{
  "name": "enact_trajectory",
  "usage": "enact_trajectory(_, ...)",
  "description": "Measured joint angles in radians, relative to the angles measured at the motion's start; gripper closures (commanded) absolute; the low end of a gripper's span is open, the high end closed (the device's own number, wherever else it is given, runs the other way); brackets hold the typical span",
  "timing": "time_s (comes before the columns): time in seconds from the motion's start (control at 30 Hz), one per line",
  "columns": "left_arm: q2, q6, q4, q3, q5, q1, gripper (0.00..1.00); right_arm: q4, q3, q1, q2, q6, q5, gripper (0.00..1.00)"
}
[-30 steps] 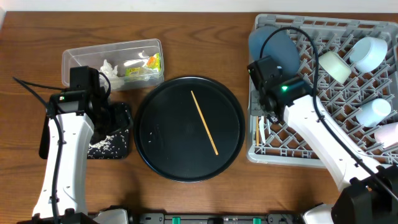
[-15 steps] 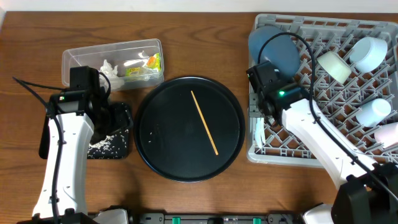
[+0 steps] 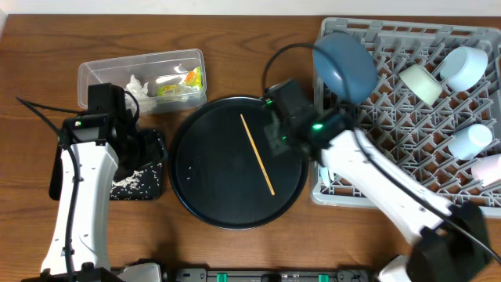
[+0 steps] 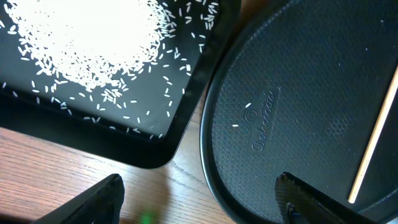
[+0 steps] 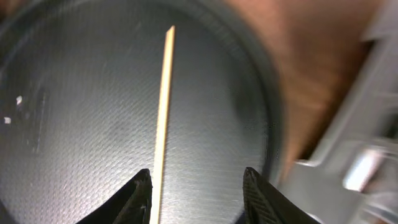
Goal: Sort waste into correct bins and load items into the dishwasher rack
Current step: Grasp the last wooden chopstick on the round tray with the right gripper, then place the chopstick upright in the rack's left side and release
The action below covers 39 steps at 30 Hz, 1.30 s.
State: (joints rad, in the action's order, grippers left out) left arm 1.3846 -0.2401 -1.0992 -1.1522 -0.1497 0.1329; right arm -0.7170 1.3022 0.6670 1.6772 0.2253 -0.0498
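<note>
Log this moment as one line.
left tool: open, empty, above shallow black tray edge | right tool: open, empty, over chopstick | chopstick lies on round tray, not yet racked

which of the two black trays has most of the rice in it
The shallow rectangular black tray: a heap of white rice grains lies in it. The round black tray holds an orange chopstick and just two stray grains.

Overhead's evenly lit with soft shadows, left wrist view is sharp except the loose white rice grains [image 4: 93,37] blow out to pure white, and the right wrist view is all motion smear, worst over the grey plastic rack [image 5: 379,112] at its right edge.
</note>
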Motion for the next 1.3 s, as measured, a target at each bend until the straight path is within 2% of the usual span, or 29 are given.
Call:
enact_trajectory(0.3, 0.0, 0.0, 0.0, 0.0, 0.0, 0.0, 0.21, 0.042, 0.0, 0.074, 0.227, 0.0, 0.039, 0.61)
enact_trajectory(0.47, 0.0, 0.0, 0.0, 0.0, 0.0, 0.0, 0.21, 0.072, 0.0, 0.099, 0.307, 0.008, 0.045, 0.69)
enact_trajectory(0.57, 0.0, 0.0, 0.0, 0.0, 0.0, 0.0, 0.21, 0.076, 0.008, 0.107, 0.328, 0.012, 0.043, 0.83)
enact_trajectory(0.63, 0.0, 0.0, 0.0, 0.0, 0.0, 0.0, 0.21, 0.076, 0.011, 0.109, 0.335, 0.015, 0.037, 0.99)
enact_trajectory(1.03, 0.0, 0.0, 0.0, 0.0, 0.0, 0.0, 0.21, 0.005, 0.015, 0.101, 0.287, 0.029, 0.008, 0.99)
enact_trajectory(1.3, 0.0, 0.0, 0.0, 0.0, 0.0, 0.0, 0.21, -0.04, 0.043, 0.009, -0.045, 0.058, -0.076, 0.99)
